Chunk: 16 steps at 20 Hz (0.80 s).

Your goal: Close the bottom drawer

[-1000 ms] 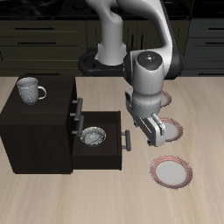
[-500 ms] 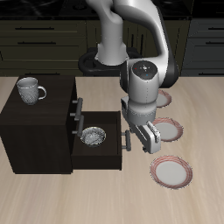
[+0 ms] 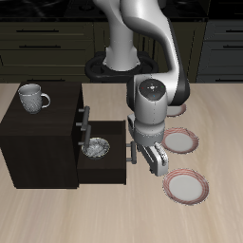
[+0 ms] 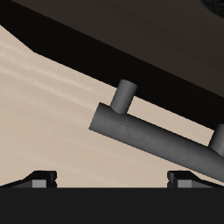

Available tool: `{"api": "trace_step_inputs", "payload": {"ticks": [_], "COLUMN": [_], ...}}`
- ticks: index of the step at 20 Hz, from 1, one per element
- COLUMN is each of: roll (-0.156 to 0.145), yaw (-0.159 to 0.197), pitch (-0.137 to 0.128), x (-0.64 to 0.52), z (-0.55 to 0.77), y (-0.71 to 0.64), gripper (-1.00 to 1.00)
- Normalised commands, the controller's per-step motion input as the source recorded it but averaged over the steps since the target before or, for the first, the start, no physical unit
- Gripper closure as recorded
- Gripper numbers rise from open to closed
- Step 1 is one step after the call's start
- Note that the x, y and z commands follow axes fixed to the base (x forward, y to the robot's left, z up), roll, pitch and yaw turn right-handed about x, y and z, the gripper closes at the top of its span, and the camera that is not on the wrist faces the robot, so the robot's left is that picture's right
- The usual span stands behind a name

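The dark brown-black cabinet [image 3: 43,142] stands on the table. Its bottom drawer [image 3: 116,163] is pulled partly out, with a patterned bowl [image 3: 96,147] inside. The drawer's dark grey bar handle [image 3: 136,155] faces my gripper [image 3: 147,158], which sits right at the drawer front, against or just off the handle. In the wrist view the handle [image 4: 157,140] fills the frame close ahead of my gripper [image 4: 114,179]. The fingertips [image 4: 39,178] stand wide apart and hold nothing. The two upper drawers are shut.
A white mug [image 3: 32,97] stands on top of the cabinet. Three pink-rimmed plates lie on the table beside the arm, one farther back [image 3: 182,141], one in the middle and one nearer the front edge [image 3: 186,186]. A dark round stove burner [image 3: 100,66] sits behind.
My gripper has moved down and toward the drawer front, reaching the handle. The bottom drawer has slid a little way into the cabinet.
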Motion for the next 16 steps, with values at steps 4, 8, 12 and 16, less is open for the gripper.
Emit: {"api": "trace_step_inputs", "payload": {"ticks": [4, 8, 12, 16], "roll": [-0.058, -0.051, -0.041, -0.052], "yaw": [-0.016, -0.007, 0.004, -0.009], "pitch": [-0.002, -0.029, -0.015, -0.007], "x": [0.09, 0.07, 0.09, 0.11], "z": [-0.05, 0.14, 0.08, -0.03], "y": [-0.42, -0.44, -0.38, -0.4], "gripper": [-1.0, -1.0, -1.0, -1.0]}}
